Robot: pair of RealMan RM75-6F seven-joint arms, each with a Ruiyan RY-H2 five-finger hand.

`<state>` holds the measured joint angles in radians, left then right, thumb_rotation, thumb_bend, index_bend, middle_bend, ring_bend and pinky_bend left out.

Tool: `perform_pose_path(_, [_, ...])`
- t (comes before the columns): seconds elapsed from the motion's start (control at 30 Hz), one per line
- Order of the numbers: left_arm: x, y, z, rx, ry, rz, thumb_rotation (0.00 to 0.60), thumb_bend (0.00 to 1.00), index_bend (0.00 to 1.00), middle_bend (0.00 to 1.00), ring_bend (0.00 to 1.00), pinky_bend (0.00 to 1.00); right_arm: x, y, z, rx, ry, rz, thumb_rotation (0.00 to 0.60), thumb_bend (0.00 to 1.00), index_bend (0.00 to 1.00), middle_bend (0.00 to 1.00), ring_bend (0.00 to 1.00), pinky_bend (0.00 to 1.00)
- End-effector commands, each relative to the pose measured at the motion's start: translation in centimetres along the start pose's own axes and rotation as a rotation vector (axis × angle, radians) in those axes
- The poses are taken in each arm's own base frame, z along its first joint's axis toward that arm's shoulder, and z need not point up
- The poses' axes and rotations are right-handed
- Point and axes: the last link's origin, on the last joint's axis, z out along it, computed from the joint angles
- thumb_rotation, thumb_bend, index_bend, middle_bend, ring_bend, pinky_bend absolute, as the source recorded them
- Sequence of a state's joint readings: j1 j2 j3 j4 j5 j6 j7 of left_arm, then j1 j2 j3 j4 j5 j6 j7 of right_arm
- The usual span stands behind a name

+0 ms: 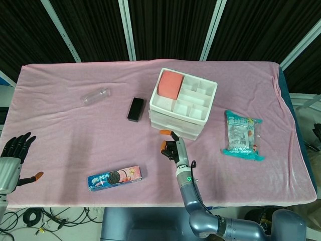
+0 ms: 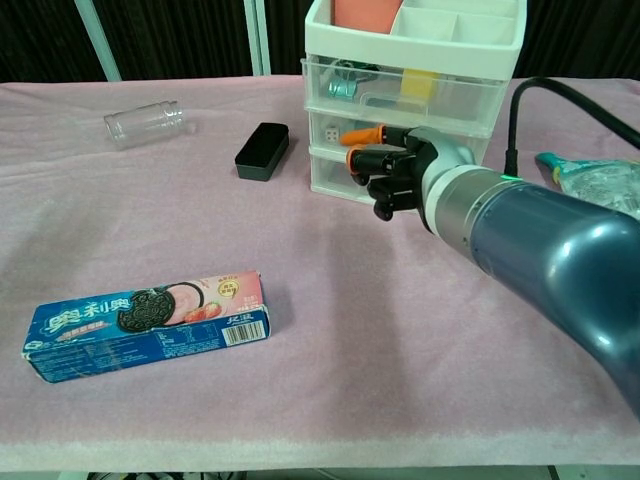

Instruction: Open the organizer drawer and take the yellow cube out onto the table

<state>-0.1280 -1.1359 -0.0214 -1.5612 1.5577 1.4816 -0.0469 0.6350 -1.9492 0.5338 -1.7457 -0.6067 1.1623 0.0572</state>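
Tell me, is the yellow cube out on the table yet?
No, the yellow cube is inside the top drawer of the organizer, seen through its clear front in the chest view.

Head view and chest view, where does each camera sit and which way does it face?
Head view: high, looking down on the pink table; left hand and right hand show.
Chest view: low, facing forward at the organizer; only the right hand.
Shared: organizer, right hand, cookie box.

Black box (image 1: pixel 135 109) lies left of organizer (image 1: pixel 182 103).
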Motion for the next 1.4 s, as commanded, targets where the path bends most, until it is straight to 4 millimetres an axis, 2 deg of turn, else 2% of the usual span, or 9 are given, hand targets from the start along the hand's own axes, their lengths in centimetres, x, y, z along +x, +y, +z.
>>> perform_pose_path(0.03, [0.0,0.0,0.0,0.0,0.0,0.0,0.6,0.0,0.0,0.0,0.0,0.0,0.2,0.1,-0.3,0.002,-0.004,0.002,0.6,0.63,0.34,0.84,0.92,0.85])
perform_pose_path(0.23, [0.0,0.0,0.0,0.001,0.0,-0.002,0.6,0.0,0.0,0.0,0.0,0.0,0.4,0.4,-1.2,0.02,-0.018,-0.021,0.6,0.63,0.34,0.83,0.92,0.85])
perform_pose_path(0.4, [0.0,0.0,0.0,0.001,0.001,0.0,0.6,0.0,0.0,0.0,0.0,0.0,0.6,-0.1,-2.0,0.107,-0.028,-0.154,0.6,0.63,0.32,0.83,0.92,0.85])
perform_pose_path(0.67, [0.0,0.1,0.0,-0.002,0.002,0.004,0.6,0.0,0.0,0.0,0.0,0.0,1.8,-2.3,-2.8,0.366,0.081,-0.681,0.6,0.63,0.25,0.83,0.92,0.85])
perform_pose_path(0.83, [0.0,0.2,0.0,-0.006,0.003,0.007,0.6,0.0,0.0,0.0,0.0,0.0,3.0,-3.6,-2.5,0.444,0.188,-0.924,0.6,0.63,0.25,0.83,0.92,0.85])
perform_pose_path(1.1, [-0.1,0.3,0.0,-0.01,0.004,0.01,0.6,0.0,0.0,0.0,0.0,0.0,4.3,-4.8,-1.7,0.411,0.253,-1.109,0.6,0.63,0.25,0.83,0.92,0.85])
perform_pose_path(1.4, [-0.1,0.3,0.0,-0.01,0.001,0.01,0.6,0.0,0.0,0.0,0.0,0.0,4.9,-4.7,-0.6,0.382,0.285,-1.229,0.6,0.63,0.25,0.83,0.92,0.85])
